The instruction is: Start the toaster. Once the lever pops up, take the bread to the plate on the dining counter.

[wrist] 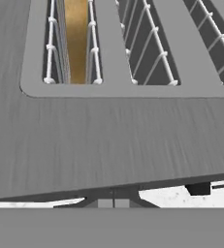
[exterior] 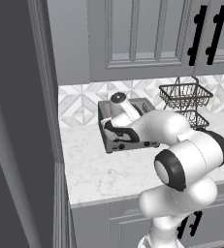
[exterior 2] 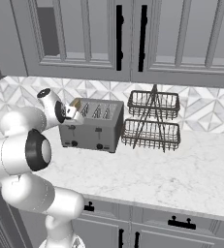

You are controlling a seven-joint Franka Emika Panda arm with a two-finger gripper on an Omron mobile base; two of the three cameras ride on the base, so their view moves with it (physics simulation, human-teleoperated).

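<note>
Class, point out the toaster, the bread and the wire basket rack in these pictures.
toaster (exterior 2: 91, 131): right base view, its grey front face.
bread (wrist: 76, 41): hand view, golden crust inside a slot.
wire basket rack (exterior 2: 153, 104): right base view, upper basket.

The toaster (exterior 2: 91, 125) stands on the worktop (exterior 2: 147, 177) against the back wall; the wire rack (exterior 2: 152, 121) at its 3 o'clock; the bread (wrist: 76, 41) in its leftmost slot.

You're looking at a toaster (exterior 2: 91, 125) of brushed grey metal, matt, with thin white wire guards in its slots. The bread (wrist: 76, 38) shows a golden-tan, dull crust. The worktop (exterior 2: 181, 174) is smooth white marble, the two-tier basket (exterior 2: 152, 121) dark wire.
</note>
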